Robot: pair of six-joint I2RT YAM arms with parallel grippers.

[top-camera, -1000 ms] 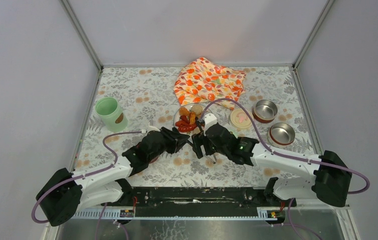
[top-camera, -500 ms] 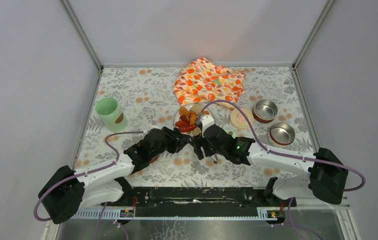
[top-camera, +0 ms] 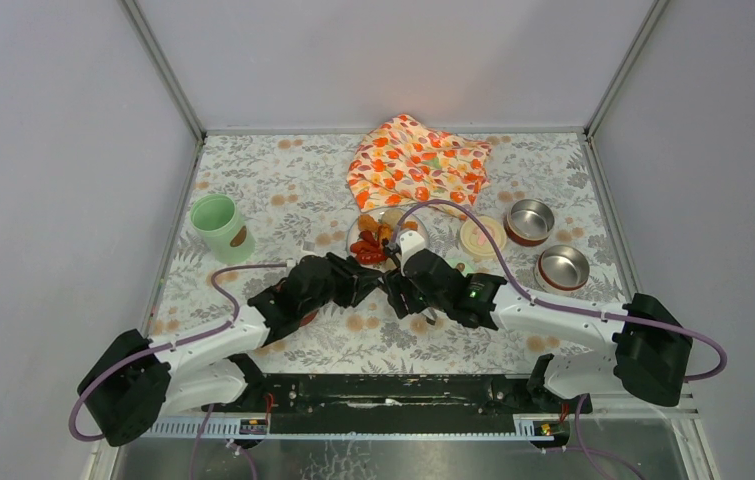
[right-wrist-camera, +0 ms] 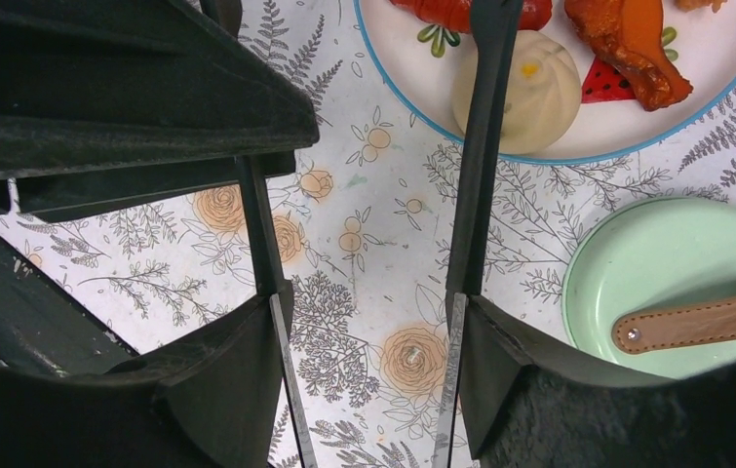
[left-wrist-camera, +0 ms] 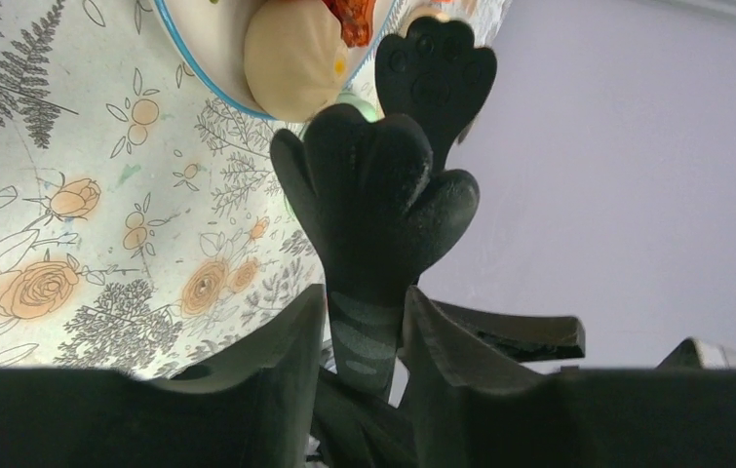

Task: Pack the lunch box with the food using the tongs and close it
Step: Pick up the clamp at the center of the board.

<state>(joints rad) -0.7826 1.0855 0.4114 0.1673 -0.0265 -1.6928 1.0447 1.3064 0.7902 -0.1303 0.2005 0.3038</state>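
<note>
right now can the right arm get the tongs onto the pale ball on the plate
Probably yes. The right fingers bracket the tongs, and one tong arm crosses the pale ball on the plate. The left fingers gripping the other arm may hinder.

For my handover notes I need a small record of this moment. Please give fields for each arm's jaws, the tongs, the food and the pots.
left jaws: left gripper shut on the slim dark metal tongs, just below a paw-shaped tip
right jaws: right gripper closing around the tongs' two thin arms
food: orange-red fried chunks and a pale beige round ball on the white blue-rimmed plate
pots: tall mint-green cylinder and two low steel bowls, all uncovered
lid: mint-green round lid on the table beside the plate
</note>
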